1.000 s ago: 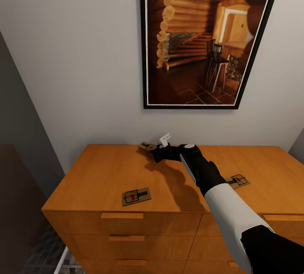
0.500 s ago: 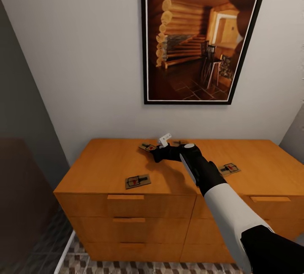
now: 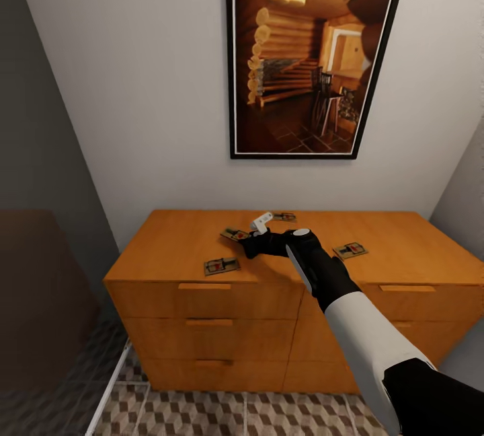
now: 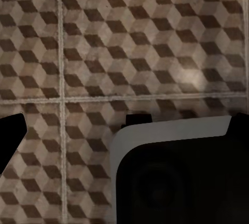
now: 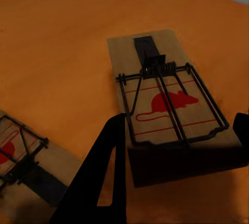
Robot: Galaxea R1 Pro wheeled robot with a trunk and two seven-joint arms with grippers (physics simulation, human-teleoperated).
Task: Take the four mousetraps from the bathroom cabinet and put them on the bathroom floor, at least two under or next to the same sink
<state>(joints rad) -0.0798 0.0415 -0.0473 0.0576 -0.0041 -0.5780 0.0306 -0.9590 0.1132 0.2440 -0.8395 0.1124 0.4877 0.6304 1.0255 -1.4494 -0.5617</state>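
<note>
- Head view: the cabinet (image 3: 282, 268) stands against the wall under a framed picture (image 3: 309, 52), all its drawers shut. Three mousetraps lie on its top: one near the front left (image 3: 221, 266), one behind the right gripper (image 3: 250, 243) near the wall (image 3: 284, 216), and one to the right of the arm (image 3: 351, 249); the right gripper holds another. The bathroom floor (image 3: 269, 412) shows below the cabinet.
- Left wrist view: patterned floor tiles (image 4: 129, 42) lie under the camera; I cannot tell how its fingers stand.
- Right wrist view: a mousetrap (image 5: 166, 99) sits between the dark fingers (image 5: 98, 182), which hold it; another trap (image 5: 15, 156) lies nearby.
- Compared with a second ago, the camera has pulled back: more drawers and floor show, and the fourth trap by the wall has come into sight.
</note>
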